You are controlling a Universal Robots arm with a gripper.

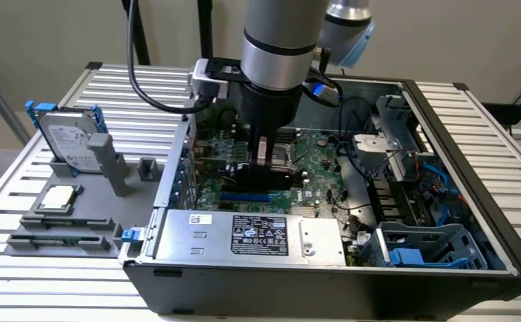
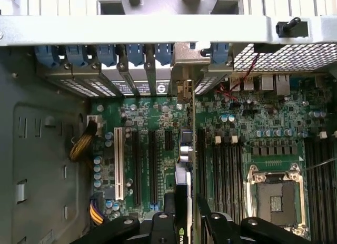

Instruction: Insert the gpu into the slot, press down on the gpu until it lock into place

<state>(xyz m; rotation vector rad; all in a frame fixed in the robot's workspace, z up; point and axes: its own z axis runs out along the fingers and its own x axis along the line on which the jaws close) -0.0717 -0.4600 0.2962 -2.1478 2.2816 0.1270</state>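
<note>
currently fingers (image 2: 209, 218) clenched on gpu (image 1: 266, 177), card upright at slot (image 1: 242, 198). likely stiff, light, fragile board; best held by top edge, clear of connector edge.

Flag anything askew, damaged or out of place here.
Nothing stands out: the thin green-and-black card stands upright at the gripper, parallel to the long black connector strips, its silver bracket at the case's rear wall.

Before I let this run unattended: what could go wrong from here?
The hand holds the gpu upright over the motherboard; if its edge misses the slot, pressing could strain that board instead. Its metal bracket sits close against the rear case wall, among the blue clips, and could catch there.
</note>
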